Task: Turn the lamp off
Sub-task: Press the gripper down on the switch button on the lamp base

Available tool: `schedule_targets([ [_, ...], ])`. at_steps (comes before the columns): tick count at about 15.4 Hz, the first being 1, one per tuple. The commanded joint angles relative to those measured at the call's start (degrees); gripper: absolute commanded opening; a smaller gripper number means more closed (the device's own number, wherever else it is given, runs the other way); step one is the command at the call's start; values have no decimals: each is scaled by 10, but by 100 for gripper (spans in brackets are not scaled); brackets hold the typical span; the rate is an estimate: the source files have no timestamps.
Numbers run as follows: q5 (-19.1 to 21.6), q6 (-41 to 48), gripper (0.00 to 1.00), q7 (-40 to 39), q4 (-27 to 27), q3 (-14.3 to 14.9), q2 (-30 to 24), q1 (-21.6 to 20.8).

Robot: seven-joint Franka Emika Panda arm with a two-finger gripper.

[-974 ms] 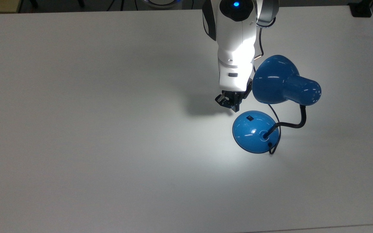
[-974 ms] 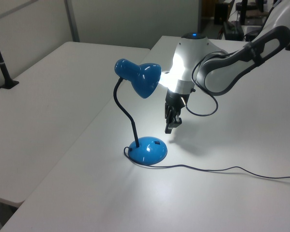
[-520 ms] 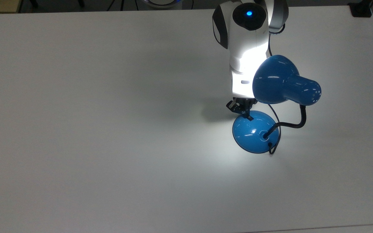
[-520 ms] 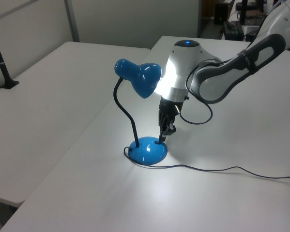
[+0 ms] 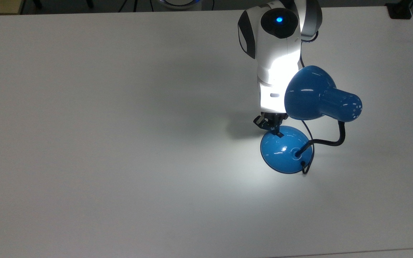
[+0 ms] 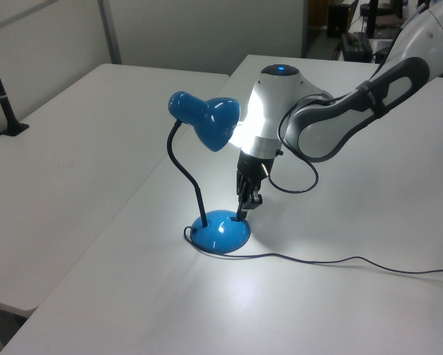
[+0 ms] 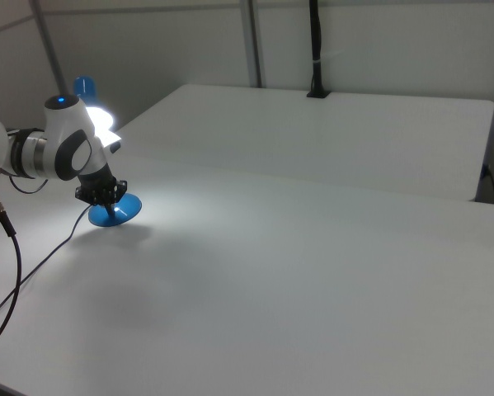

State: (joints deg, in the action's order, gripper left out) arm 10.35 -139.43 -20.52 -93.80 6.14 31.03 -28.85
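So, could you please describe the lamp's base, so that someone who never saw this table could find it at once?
On the white table, look beside the white robot arm for the blue lamp. Follow its black gooseneck down to the base: a round, glossy blue dome, lit by the lamp, with the gripper at its rim.

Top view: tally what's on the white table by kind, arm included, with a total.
Glossy blue desk lamp with black gooseneck, lit: 1
White robot arm with black gripper, fingertip on the lamp's domed base: 1
Black cord: 1
Total: 3
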Motion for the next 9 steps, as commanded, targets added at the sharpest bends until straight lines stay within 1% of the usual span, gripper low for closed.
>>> schedule_targets([
  [1,-9,-8,0,9,14,4,25,-15],
  [5,-35,-8,0,10,-10,3,25,-21],
  [7,-38,-8,0,11,-14,3,23,-20],
  [8,-38,-3,0,11,-15,3,15,-18],
  [9,-36,1,0,13,-19,3,-5,-16],
])
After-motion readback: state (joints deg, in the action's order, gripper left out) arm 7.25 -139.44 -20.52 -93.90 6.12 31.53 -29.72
